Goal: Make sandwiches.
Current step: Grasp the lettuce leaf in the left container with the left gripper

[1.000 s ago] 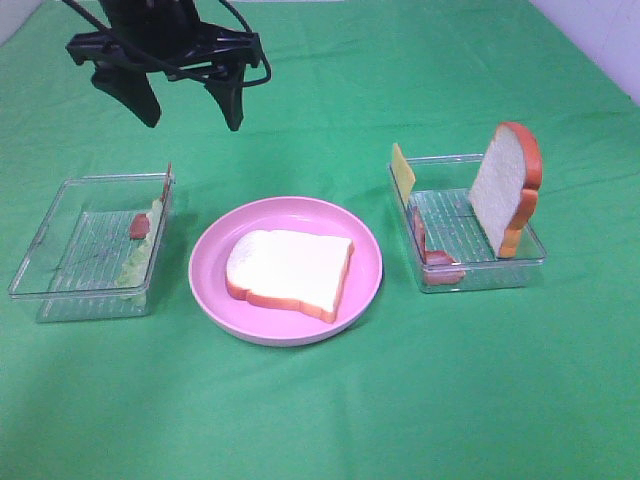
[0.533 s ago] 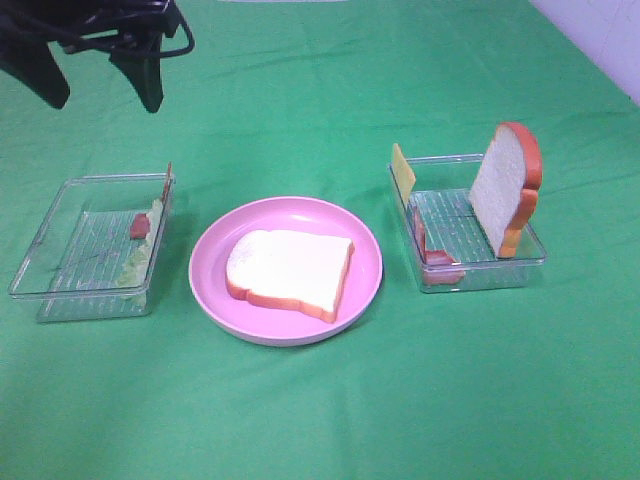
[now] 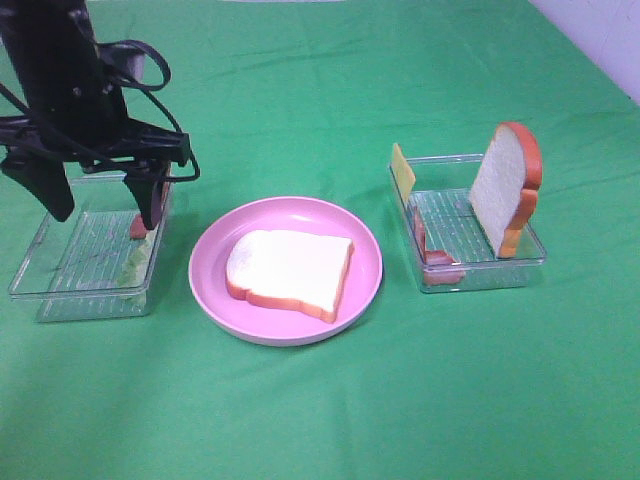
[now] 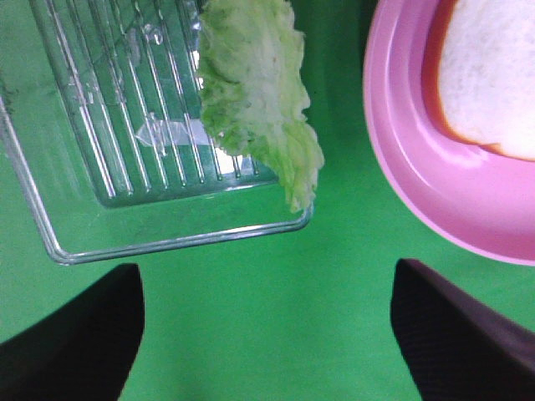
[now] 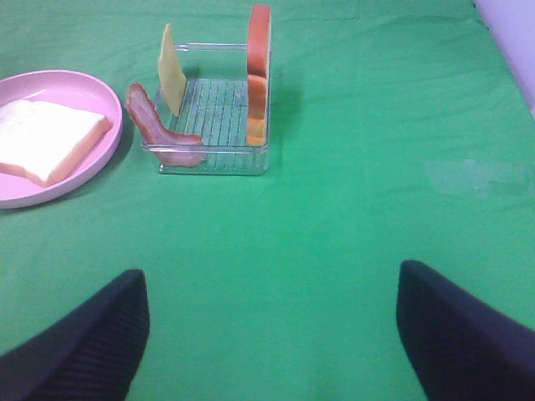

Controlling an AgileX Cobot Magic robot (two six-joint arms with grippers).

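One bread slice point(image 3: 290, 270) lies flat on the pink plate point(image 3: 210, 285). A second bread slice point(image 3: 505, 190) stands upright in the right clear tray point(image 3: 480, 275), with a cheese slice point(image 3: 402, 170) and bacon point(image 3: 435, 255). Lettuce point(image 3: 135, 262) and a bacon piece point(image 3: 137, 228) lean on the right wall of the left clear tray point(image 3: 60, 290). My left gripper point(image 3: 100, 205) hangs open over the left tray; in the left wrist view point(image 4: 267, 334) the lettuce point(image 4: 251, 83) lies ahead of it. My right gripper point(image 5: 272, 342) is open and empty, well short of the right tray point(image 5: 213, 159), and is not in the exterior view.
Everything sits on a green cloth point(image 3: 330, 410). The right wrist view shows the plate point(image 5: 109, 142) to the tray's left and a pale wall edge point(image 5: 514, 42) at the cloth's right side. The left arm's cables point(image 3: 140, 60) hang over the left tray's back.
My left gripper has swung from the back middle to the left and come down over the left tray. The food has not moved.
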